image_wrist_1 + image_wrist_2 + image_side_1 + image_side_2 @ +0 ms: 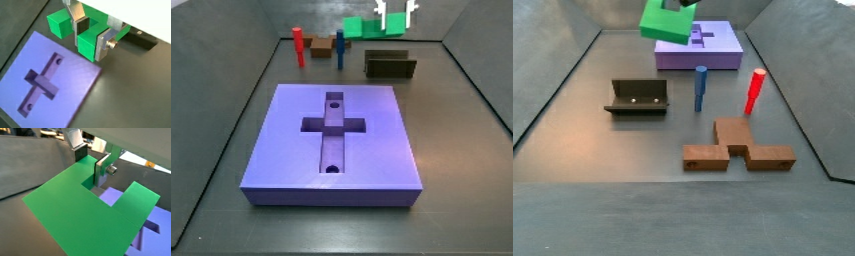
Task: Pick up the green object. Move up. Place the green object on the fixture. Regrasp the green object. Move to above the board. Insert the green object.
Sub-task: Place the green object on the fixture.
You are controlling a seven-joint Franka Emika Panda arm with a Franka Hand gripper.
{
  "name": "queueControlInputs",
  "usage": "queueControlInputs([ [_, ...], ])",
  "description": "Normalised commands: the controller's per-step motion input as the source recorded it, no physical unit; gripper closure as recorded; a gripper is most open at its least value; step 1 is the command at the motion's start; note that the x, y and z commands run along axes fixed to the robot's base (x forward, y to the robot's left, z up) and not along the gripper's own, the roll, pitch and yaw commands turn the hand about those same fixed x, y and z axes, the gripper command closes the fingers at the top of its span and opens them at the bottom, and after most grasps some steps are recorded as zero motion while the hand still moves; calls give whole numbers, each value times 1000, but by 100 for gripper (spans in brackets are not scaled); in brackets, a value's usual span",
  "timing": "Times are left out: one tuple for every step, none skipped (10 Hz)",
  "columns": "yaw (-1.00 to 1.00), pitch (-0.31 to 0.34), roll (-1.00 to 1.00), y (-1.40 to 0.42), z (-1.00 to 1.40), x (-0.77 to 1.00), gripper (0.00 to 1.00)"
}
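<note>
The gripper (90, 34) is shut on the green object (85, 44), a bright green U-shaped piece. One finger sits in its notch and the other on the outside of one arm. In both side views the gripper (396, 10) (684, 4) holds the green object (366, 27) (669, 24) high in the air. In a wrist view the green object (77, 213) fills most of the picture under the gripper (91, 162). The purple board (372, 140) (714, 50) (73, 75) (151, 230) lies flat with its cross recess open. The dark fixture (392, 65) (637, 97) stands empty on the floor.
A red peg (299, 45) (755, 92) and a blue peg (341, 50) (700, 88) stand upright near the fixture. An orange-brown block (738, 152) (322, 46) lies beside them. Grey sloping walls (225, 110) enclose the floor.
</note>
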Motion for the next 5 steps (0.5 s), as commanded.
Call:
queueControlInputs([
  [103, 11, -534, 460, 0, 611, 100],
  [66, 129, -606, 449, 0, 606, 100],
  [109, 297, -549, 294, 0, 611, 100],
  [31, 340, -631, 249, -20, 691, 100],
  [0, 337, -709, 243, -66, 769, 100],
])
